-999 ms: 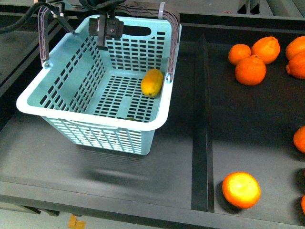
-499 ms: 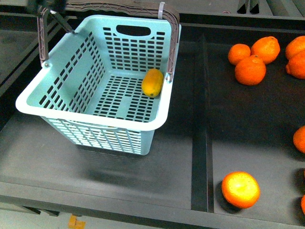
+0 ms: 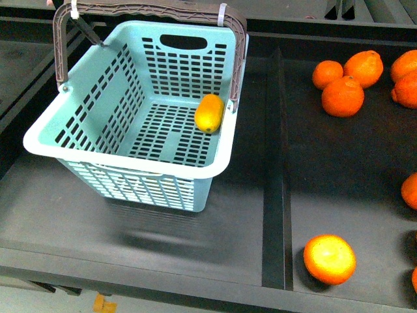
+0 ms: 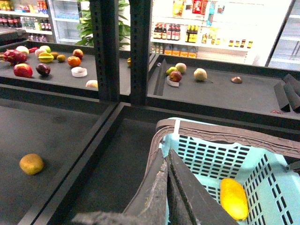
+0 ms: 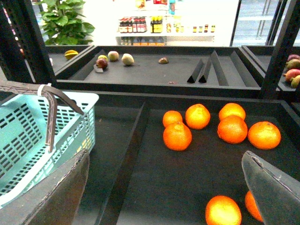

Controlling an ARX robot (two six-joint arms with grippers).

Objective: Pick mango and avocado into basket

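Observation:
The light teal basket stands on the dark shelf at the left, its brown handle raised over the back. The yellow mango lies inside it against the right wall. In the left wrist view my left gripper is shut and empty, above the basket's handle and rim, with the mango below. In the right wrist view my right gripper is wide open and empty, above the shelf between the basket and the oranges. The avocado is out of view. Neither gripper shows in the front view.
Several oranges lie at the back right and one orange near the front edge. A raised divider separates them from the basket's bay. A brownish round fruit lies on the neighbouring shelf, past dark upright posts.
My left gripper, which hung over the basket's back wall a second ago, has moved up and left out of the front view. The basket and mango shifted only slightly.

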